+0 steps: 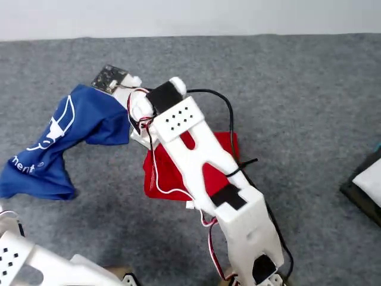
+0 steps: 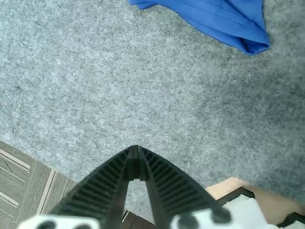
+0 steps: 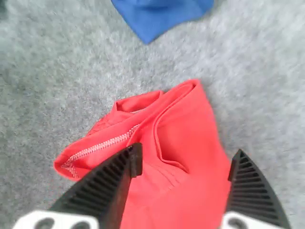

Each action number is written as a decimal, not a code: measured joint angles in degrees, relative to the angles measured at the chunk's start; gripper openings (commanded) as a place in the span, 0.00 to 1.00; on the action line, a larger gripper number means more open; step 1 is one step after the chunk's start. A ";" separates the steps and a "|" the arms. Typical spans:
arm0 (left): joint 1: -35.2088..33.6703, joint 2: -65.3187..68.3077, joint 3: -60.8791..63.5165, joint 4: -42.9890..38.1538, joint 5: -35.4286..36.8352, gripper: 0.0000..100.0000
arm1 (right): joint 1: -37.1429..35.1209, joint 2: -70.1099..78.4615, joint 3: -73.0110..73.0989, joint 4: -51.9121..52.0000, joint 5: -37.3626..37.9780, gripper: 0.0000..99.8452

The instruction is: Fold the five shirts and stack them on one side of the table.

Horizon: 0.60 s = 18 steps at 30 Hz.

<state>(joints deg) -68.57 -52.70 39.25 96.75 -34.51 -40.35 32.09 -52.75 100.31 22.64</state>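
In the high view, a gray carpeted bench is seen. A blue shirt with white print is spread crumpled and unfolded at the left of the frame. A red shirt is laid near the centre, just right of the blue one. It is partly covered by the right arm, which is stretched from the lower right toward the upper left, its tip just beside the blue shirt's right end. Part of the left arm is seen in the lower left corner, apart from both shirts. At the right edge, a dark object with something white on it is cut off by the frame.

In the left wrist view, the left arm's jaws are seen pressed together, tips touching and nothing between them, above bare bench. An edge of the blue shirt is shown at the top of the frame, well apart from the jaws. A wood-grained surface is seen in the lower left corner, past the bench's edge.

In the right wrist view, the right arm's jaws are spread wide apart above the red shirt, which is rumpled, with a stitched hem at its left. Whether the cloth is touched cannot be told. A corner of the blue shirt is seen at the top, parted from the red one by a strip of bare bench.
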 measured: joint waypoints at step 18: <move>0.00 0.00 0.00 0.00 0.00 0.00 | 10.81 -2.73 22.59 0.00 4.13 0.20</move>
<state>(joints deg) -68.57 -52.70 39.25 96.75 -34.51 -29.54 29.36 -30.15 100.31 26.77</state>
